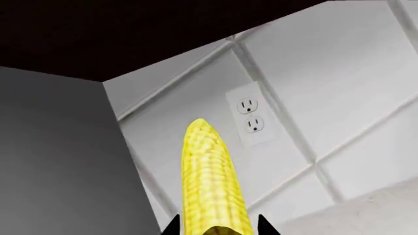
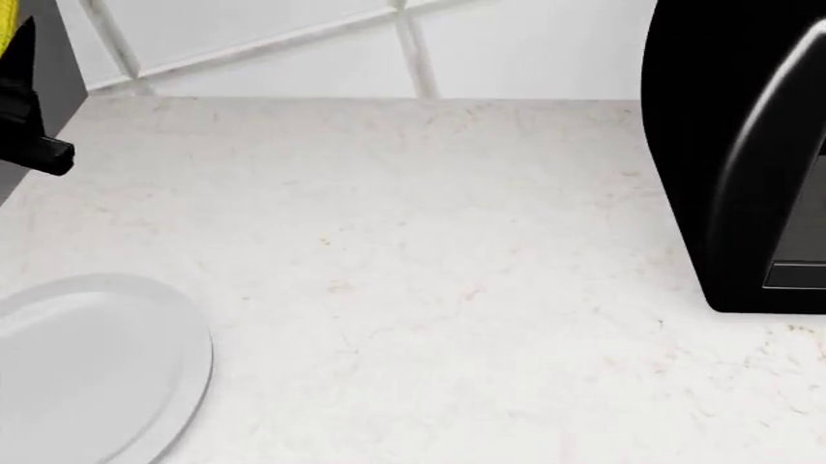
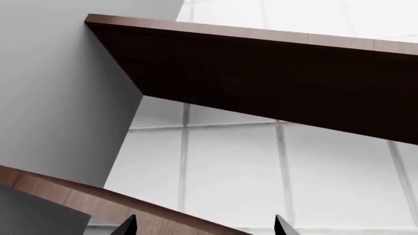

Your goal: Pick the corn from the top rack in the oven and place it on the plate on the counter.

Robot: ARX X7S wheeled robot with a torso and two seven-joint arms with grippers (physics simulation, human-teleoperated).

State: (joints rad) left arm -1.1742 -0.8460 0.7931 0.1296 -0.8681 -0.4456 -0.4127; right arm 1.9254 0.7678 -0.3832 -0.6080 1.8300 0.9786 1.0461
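We have the bright yellow cob of corn (image 1: 212, 181) clamped between the black fingers of our left gripper (image 1: 217, 226), its kernelled length running straight out from the fingers, tapered end farthest from them, toward the white tiled wall with its white double socket (image 1: 251, 115). From the head view only a sliver of yellow and the dark gripper body show at the far left edge, raised above the white marble-look counter (image 2: 427, 271). The plain round white plate (image 2: 91, 362) lies on that counter at the near left, nearer to us than the gripper and roughly under its side, so the left arm is clearly the one to finish. As we judge it, the coming move depends on drawing the cob back toward us and down, and laying its long axis flat within the rim. Our right gripper (image 3: 203, 226) points up at brown wooden shelves (image 3: 274, 73), its two finger tips standing well apart and holding nothing. A glossy black box-shaped appliance (image 2: 742, 155) stands at the right of the counter, well apart from the plate.
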